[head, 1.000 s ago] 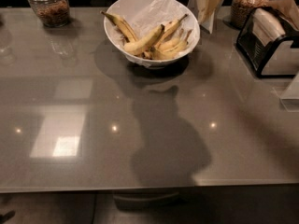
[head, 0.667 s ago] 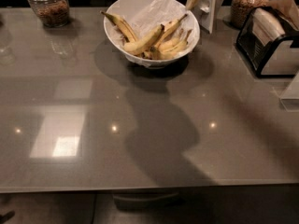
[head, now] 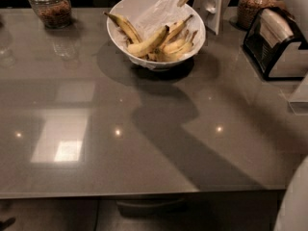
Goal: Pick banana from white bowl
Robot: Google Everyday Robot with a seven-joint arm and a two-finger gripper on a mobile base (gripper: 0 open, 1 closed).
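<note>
Hanging over the far edge of the counter, the gripper sits just above the far right rim of the white bowl. 1 second ago it stood further right, clear of the rim; it has since slid left toward the fruit. Whether it is open or closed cannot be told.

The banana lies inside the bowl on the right side, leaning up against the rim with its thin dark stem pointing toward the counter's far right corner, just below the gripper. It has not shifted. Beside it, toward the middle of the bowl, lies a plump banana, and a brown-backed banana rests along the left wall. Both are placed as before, as is the bowl, which stands near the middle of the far edge.

The shadow on the counter has changed most. Earlier it was a rounded patch near the middle; now it is a slanting band running from the bowl down to the near right corner. A white part of the arm has come into sight at that corner.

A glass jar stands at the far left corner, a second jar sits at the far right, and a black holder stands on the right edge, all unmoved.
</note>
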